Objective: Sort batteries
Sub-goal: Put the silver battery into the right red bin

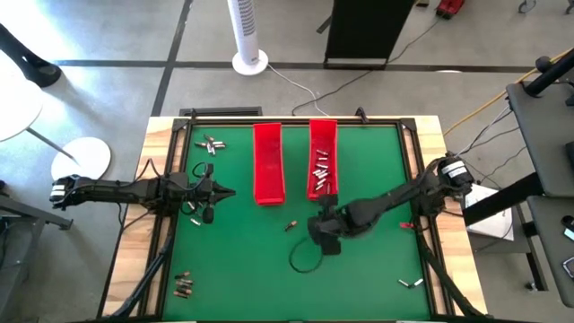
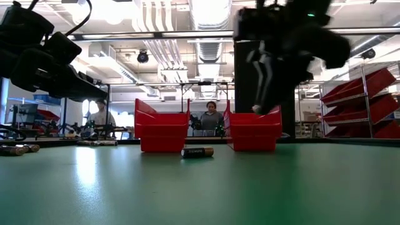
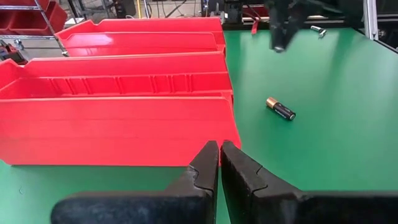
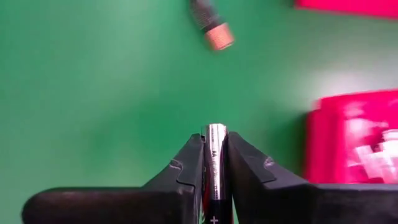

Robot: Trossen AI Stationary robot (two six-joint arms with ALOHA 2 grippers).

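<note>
Green mat: silvery AA cell [image 4: 214, 163] is pinched lengthwise in the right gripper [image 4: 214, 149], raised just short of the right red tray [image 1: 322, 159]; left gripper [image 3: 220, 163] is pressed shut, idle by the left tray [image 1: 268, 162]

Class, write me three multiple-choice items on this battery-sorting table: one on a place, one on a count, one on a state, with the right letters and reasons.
1. Where does the lone dark battery lie?
A. in a tray
B. on the green mat, in front of the trays
C. off the table

2. How many red trays stand on the mat?
A. one
B. two
C. four

3. What is the right hand doing?
A. gripping a silvery battery
B. standing open
C. holding a tray

Answers: 1 B, it rests on bare mat near the tray ends. 2 B, two lie side by side. 3 A, the wrist view shows the cell pinched between its fingers.
</note>
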